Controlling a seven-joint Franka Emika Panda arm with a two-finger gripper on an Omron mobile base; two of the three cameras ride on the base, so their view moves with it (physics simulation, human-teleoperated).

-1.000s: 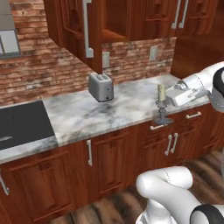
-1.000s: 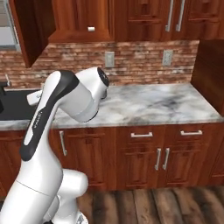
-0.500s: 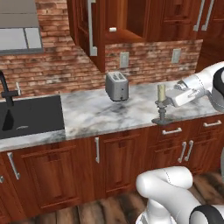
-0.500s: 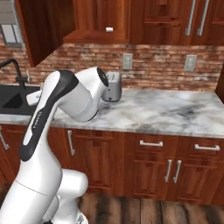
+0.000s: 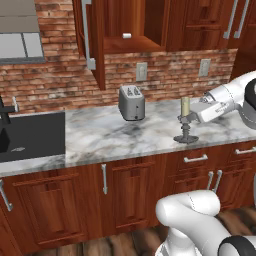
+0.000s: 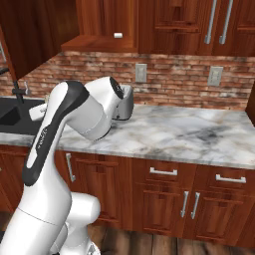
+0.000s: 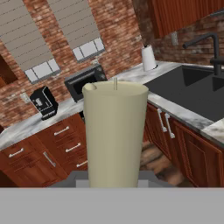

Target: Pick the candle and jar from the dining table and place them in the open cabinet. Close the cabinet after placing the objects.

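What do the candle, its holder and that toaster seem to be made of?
The candle looks like matte cream wax, smooth with a thin wick on top. Its holder seems dark grey metal with a dull sheen. The toaster appears to be brushed silver metal, though a render leaves that open.

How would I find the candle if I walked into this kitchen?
Look along the marble worktop under the brick wall, right of the silver toaster. There the robot's gripper holds the candle: a short cream stick in a dark metal holder with a round foot.

Open cabinet (image 5: 132, 30) shelf free except small white item (image 5: 127, 35); toaster (image 5: 131, 102) underneath.
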